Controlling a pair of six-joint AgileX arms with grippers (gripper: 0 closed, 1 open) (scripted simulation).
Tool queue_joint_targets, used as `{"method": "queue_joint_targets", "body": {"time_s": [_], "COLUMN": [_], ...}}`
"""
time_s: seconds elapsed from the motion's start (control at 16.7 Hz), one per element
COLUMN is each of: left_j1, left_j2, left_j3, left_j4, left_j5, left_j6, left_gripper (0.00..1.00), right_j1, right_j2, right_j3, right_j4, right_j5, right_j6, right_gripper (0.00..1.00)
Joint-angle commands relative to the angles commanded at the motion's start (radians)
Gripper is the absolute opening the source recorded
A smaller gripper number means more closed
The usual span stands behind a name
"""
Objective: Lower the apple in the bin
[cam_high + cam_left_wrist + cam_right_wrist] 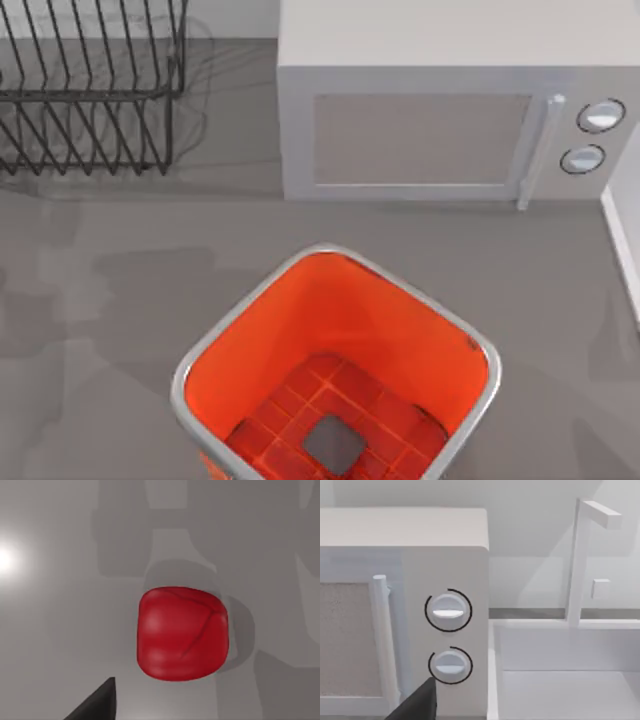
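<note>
The left gripper's finger (95, 702) is visible as a matte black, wedge-shaped part tapering to a pointed tip, with no visible markings, screws or cables. The right gripper's finger (417, 704) is identical: matte black, flat-faced, wedge-shaped, and unmarked.

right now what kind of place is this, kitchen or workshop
Most likely a kitchen counter, in a rendered scene. A white microwave with two dials stands at the back, a black wire dish rack sits to its left, and a sink with a tap lies beside the microwave. An orange-red bin stands in front.
</note>
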Motion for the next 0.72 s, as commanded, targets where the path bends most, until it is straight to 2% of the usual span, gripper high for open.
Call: {"method": "queue_joint_targets", "body": {"time_s": [0.3,0.72], "left_j1": [0.047,0.049], "left_j2": [0.271,0.306], "left_j3": [0.186,0.206], "left_j4": [-0.158,-0.181], "left_j5": [-0.004,-0.004], "left_j6": [0.016,0.017], "left_gripper": [1.00,1.00], "right_j1": [0.000,0.000], "right_j2": [0.000,0.000], "right_j3": [0.000,0.000], "right_j4": [0.000,0.000], "right_j5": [0.000,0.000], "right_j6": [0.000,0.000], "right_gripper": [1.00,1.00]}}
